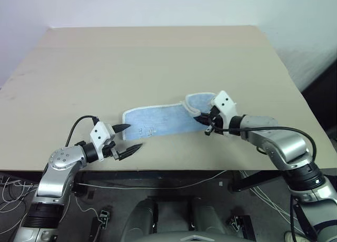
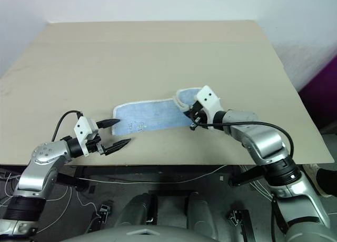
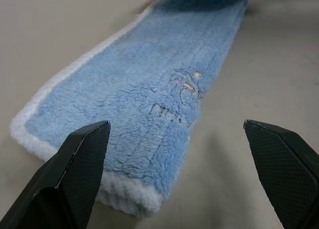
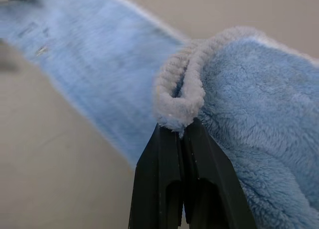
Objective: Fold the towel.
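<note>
One light blue terry-cloth towel (image 1: 158,122) with white stitched edging lay as a narrow strip near the front edge of the beige table (image 1: 158,58), its right end lifted and curling over. The right gripper (image 1: 206,122) had its jaws pinched tight on that end's white hem; the left gripper (image 1: 129,138) stood fully spread at the printed corner, holding nothing. Judged soft, light and limp, the towel would sag between grips, so hold was best taken at hemmed corners.

One towel (image 1: 158,120), one table (image 1: 158,58), two end effectors
</note>
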{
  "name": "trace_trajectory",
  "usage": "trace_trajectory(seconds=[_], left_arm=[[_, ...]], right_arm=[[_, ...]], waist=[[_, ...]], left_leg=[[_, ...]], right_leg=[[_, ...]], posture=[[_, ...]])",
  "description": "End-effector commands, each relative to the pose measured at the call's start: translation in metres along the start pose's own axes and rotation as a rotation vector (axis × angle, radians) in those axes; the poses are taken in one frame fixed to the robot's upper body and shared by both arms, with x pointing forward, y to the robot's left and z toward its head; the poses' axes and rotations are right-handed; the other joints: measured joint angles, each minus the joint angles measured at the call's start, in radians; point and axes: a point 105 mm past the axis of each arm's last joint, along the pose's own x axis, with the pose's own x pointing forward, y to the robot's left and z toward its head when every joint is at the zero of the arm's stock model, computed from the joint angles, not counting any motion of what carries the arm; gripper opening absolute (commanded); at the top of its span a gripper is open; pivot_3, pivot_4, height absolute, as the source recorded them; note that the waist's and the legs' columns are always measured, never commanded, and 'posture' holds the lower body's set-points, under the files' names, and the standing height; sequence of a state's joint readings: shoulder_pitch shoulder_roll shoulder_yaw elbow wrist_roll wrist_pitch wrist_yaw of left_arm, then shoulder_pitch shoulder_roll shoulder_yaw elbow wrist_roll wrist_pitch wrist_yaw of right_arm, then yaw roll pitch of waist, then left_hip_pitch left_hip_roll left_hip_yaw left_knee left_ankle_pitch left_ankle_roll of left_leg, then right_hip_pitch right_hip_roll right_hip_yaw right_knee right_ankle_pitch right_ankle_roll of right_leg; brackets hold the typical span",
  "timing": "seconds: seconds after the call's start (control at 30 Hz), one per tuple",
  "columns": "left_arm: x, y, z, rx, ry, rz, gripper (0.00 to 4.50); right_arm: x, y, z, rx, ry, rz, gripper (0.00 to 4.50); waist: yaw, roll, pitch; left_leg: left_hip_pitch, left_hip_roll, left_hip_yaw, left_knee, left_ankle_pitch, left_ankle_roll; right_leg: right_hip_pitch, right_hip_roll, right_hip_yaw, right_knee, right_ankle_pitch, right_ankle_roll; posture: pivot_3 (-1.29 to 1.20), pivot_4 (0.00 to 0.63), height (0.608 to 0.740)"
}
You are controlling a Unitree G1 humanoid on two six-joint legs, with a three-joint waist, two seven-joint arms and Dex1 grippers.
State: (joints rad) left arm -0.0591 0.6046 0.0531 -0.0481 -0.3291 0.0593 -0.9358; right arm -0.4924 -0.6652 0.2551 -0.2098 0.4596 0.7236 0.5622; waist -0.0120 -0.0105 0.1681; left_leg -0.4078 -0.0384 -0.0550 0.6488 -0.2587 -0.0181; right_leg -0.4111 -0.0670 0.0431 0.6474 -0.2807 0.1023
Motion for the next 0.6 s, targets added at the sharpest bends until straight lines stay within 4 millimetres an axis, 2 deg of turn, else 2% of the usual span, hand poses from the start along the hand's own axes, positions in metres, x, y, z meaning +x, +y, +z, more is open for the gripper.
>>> trace_trajectory(seconds=[0.03, 0.27, 0.37, 0.6], left_arm=[[-0.001, -0.003, 0.010, 0.032, -0.030, 0.005, 4.50], [0.002, -0.004, 0.011, 0.024, -0.037, 0.003, 4.50], [0.002, -0.003, 0.015, -0.006, -0.067, 0.016, 4.50], [-0.007, 0.001, 0.027, -0.188, -0.154, 0.099, 4.50]], right_arm=[[0.001, 0.005, 0.005, -0.036, -0.022, 0.014, 0.05], [0.003, 0.007, -0.001, -0.047, -0.014, 0.012, 0.05], [-0.001, 0.012, 0.000, -0.026, -0.034, 0.045, 0.67], [-0.028, 0.010, 0.024, -0.034, -0.162, 0.072, 3.00]], waist=[[0.000, 0.000, 0.000], [0.000, 0.000, 0.000], [0.000, 0.000, 0.000], [0.000, 0.000, 0.000]], left_leg=[[0.000, 0.000, 0.000, 0.000, 0.000, 0.000], [0.000, 0.000, 0.000, 0.000, 0.000, 0.000], [0.000, 0.000, -0.001, -0.001, 0.000, 0.000], [0.000, -0.001, -0.001, -0.001, 0.000, 0.000]], right_leg=[[0.000, 0.000, 0.000, 0.000, 0.000, 0.000], [0.000, -0.001, 0.000, 0.000, 0.000, 0.000], [0.000, -0.001, 0.000, 0.000, 0.000, 0.000], [0.000, -0.001, 0.000, 0.000, 0.000, 0.000]], posture=[[0.00, 0.150, 0.740], [0.00, 0.150, 0.740], [0.00, 0.150, 0.740], [0.00, 0.150, 0.740]])
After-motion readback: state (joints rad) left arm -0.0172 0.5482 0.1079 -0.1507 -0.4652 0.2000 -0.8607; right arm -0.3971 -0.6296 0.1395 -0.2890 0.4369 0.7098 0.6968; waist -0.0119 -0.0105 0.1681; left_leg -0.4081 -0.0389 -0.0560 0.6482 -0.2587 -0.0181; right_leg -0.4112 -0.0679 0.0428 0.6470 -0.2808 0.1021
